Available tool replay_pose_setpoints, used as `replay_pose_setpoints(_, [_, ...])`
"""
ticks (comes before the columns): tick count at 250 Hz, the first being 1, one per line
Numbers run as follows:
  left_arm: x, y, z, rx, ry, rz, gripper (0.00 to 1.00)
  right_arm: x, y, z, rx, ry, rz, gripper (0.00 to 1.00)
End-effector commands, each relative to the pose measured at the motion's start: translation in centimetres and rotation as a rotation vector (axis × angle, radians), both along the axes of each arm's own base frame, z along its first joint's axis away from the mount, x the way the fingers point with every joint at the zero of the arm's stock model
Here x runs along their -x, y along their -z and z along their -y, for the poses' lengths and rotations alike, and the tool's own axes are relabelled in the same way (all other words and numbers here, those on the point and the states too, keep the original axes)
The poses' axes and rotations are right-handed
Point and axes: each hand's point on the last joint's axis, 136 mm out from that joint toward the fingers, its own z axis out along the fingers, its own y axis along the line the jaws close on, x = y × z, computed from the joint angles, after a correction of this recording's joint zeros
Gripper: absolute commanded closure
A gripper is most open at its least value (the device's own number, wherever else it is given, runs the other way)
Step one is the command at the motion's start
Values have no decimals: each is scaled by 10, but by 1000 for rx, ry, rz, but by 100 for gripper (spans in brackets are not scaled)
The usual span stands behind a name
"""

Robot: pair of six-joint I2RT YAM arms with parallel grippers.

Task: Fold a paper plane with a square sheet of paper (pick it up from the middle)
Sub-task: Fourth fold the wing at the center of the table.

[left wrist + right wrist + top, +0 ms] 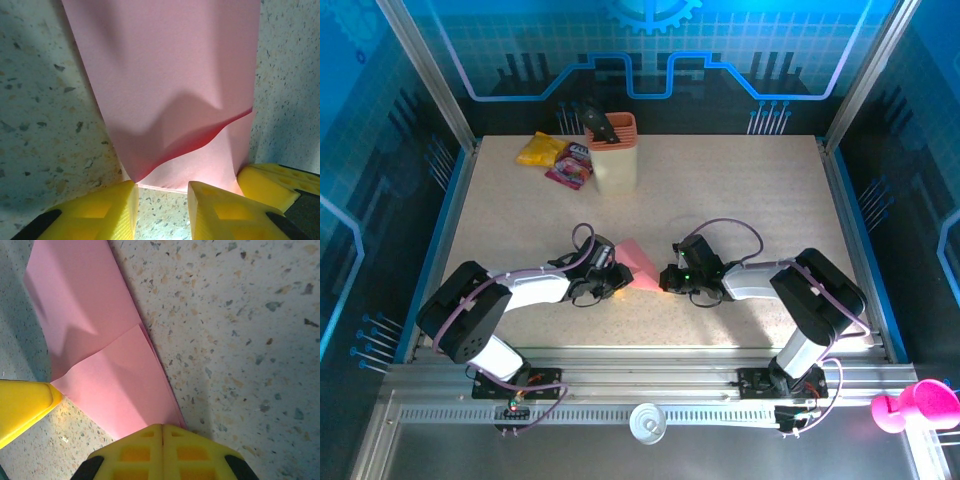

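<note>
The pink-red sheet of paper [638, 262] lies folded in layers on the speckled table, a pointed wedge between my two grippers. In the left wrist view the paper [170, 75] has its upper layer bulging up off the lower one. My left gripper [161, 187] is open, tips at the paper's near edge, bare table between them. It reaches in from the left [618, 280]. My right gripper [162, 427] is shut, its joined tips resting on the paper's [110, 370] near corner. It comes in from the right [668, 280]. One of its fingers [270, 180] touches the paper's right corner.
A peach holder [613, 150] with a black tool stands at the back left. Beside it lie a yellow packet [542, 150] and a purple-pink packet [570, 167]. Metal frame rails [840, 190] bound the table.
</note>
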Motion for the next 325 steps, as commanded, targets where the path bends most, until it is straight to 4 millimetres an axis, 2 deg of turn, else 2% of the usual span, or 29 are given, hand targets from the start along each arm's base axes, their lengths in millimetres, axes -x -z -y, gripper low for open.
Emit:
replay_pose_setpoints(1, [-10,-9,-3,-10,-6,43,68,34,41,22,120,-2,-140,100])
replay_pose_setpoints(62, [-11,-14,-6,-14,-6,62,69,33,42,21,118,-4,-139,100])
replay_pose_setpoints(130, [-13,-15,-3,-2,8,74,76,34,45,22,122,-3,-146,100])
replay_pose_setpoints(182, [-9,-13,-5,-1,8,72,86,33,44,22,121,-3,-145,100])
replay_pose_setpoints(206, [-7,-14,-5,-1,14,75,94,32,41,20,113,-8,-141,100])
replay_pose_setpoints(218, [-7,-15,-6,-2,16,76,100,30,37,17,105,-14,-134,100])
replay_pose_setpoints(240, [-6,-17,-6,1,21,77,100,24,23,11,85,-37,-107,100])
replay_pose_setpoints(294, [-3,-22,-6,4,26,78,100,5,-32,-7,29,-97,13,100])
replay_pose_setpoints(325, [-3,-23,-6,3,28,79,100,-3,-49,-18,3,-125,40,100])
